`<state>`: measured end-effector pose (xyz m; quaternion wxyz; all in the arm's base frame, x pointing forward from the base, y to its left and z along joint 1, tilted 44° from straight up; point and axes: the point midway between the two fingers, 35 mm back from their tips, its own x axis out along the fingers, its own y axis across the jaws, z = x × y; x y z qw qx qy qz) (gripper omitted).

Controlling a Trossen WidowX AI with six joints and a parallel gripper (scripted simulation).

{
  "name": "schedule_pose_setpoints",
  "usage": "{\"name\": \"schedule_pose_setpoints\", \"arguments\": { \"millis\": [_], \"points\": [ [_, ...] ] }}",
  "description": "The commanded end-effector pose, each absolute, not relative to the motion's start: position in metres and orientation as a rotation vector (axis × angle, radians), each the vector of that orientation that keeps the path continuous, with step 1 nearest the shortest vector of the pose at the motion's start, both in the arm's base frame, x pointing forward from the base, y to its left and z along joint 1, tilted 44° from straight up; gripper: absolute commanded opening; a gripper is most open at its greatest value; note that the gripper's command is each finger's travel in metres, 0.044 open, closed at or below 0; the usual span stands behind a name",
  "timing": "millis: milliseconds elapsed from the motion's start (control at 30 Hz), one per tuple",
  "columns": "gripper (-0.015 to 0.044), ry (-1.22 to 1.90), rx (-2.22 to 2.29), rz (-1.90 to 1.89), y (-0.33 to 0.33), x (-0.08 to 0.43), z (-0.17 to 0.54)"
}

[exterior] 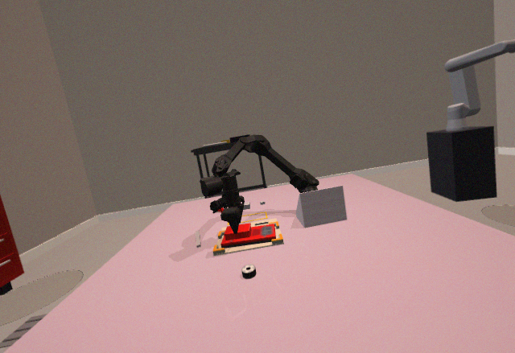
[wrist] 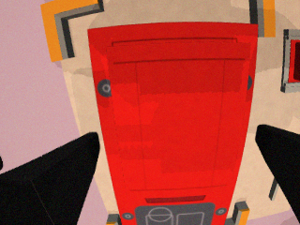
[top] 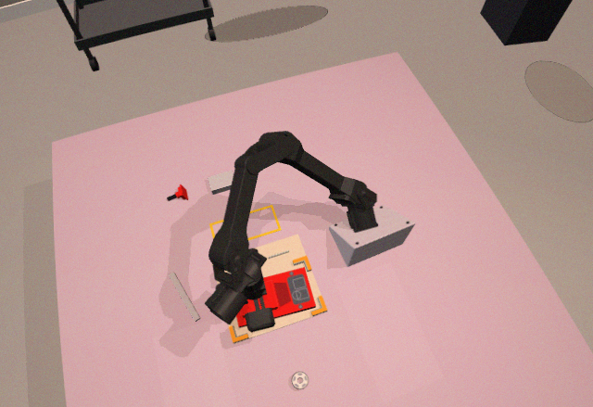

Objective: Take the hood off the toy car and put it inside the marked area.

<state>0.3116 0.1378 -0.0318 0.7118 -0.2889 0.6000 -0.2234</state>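
Observation:
The toy car (top: 283,293) (exterior: 262,239) (wrist: 172,32) is red and sits on a cream board. Its hood (top: 271,299) (exterior: 240,231) (wrist: 180,117) is a raised red block on the car's left half in the top view. The marked area (top: 276,217) (exterior: 266,215) is a yellow outline behind the board, partly hidden by the arm in the top view. My gripper (top: 258,303) (wrist: 180,137) is open and empty, pointing down over the hood. In the wrist view one finger is on each side of the car. The exact fingertip height is hard to tell.
Orange corner brackets (top: 320,307) (wrist: 52,32) stand around the car on the board. A grey bar (top: 184,297) (exterior: 198,238) lies left of it. A wheel (top: 302,377) (exterior: 249,271) lies in front. A red part (top: 181,192) and a grey block (top: 220,182) lie beyond the marked area.

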Motion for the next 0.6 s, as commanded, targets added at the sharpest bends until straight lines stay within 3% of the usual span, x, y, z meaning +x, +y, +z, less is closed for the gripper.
{"name": "schedule_pose_setpoints", "arguments": {
  "millis": [0, 567],
  "points": [
    [0.0440, 1.329, -0.647, -0.496, 0.1354, 0.3120, -0.0335],
    [0.0440, 1.329, -0.647, -0.497, 0.1298, 0.3137, -0.0396]
  ]
}}
